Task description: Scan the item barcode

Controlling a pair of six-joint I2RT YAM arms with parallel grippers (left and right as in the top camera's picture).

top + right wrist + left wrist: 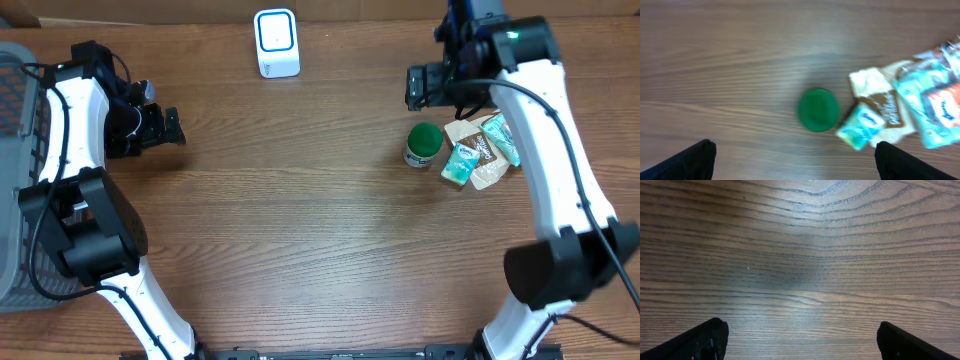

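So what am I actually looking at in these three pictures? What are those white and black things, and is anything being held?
Those are two robot arms at a wooden table, seen from a camera above. Each ends in two fingers. The left gripper and the right gripper are both open and hold nothing.

The other two pictures come from small cameras on the wrists, looking down past the dark fingertips in the bottom corners. The left one sees only bare wood. The right one sees a green-lidded jar beside a pile of snack packets.

From above you can also see a white barcode scanner at the table's far edge and a grey basket by the left arm.
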